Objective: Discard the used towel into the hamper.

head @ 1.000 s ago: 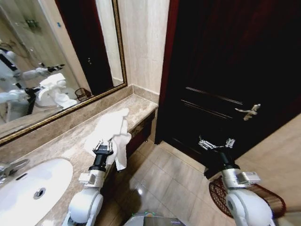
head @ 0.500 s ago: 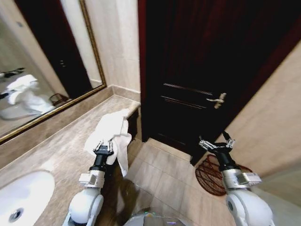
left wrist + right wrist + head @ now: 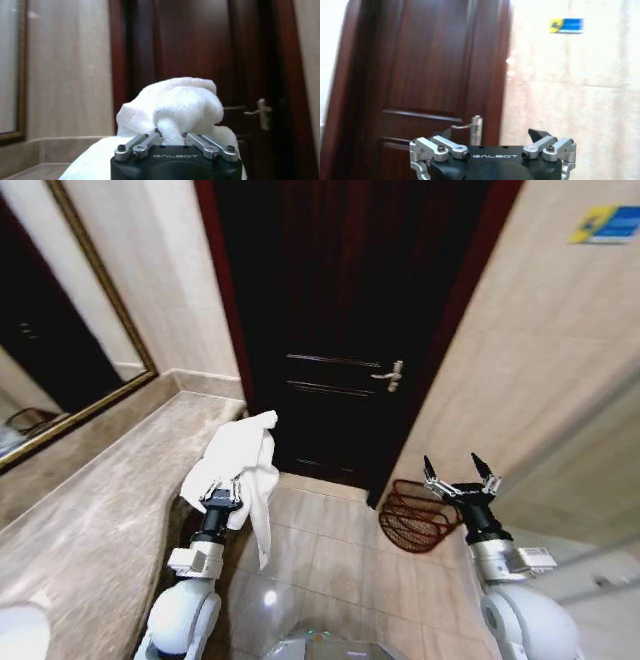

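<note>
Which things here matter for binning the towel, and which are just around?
Job:
- towel, held in the left gripper
- hamper, on the floor by the door
- right gripper, open, empty, short of the hamper

Just around:
- door
- counter
- mirror
- wall sign

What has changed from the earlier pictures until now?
The robot turned right: sink and mirror slid off to the left, and the hamper came into fuller view. The left gripper still holds the towel; the right gripper stays open and empty.
</note>
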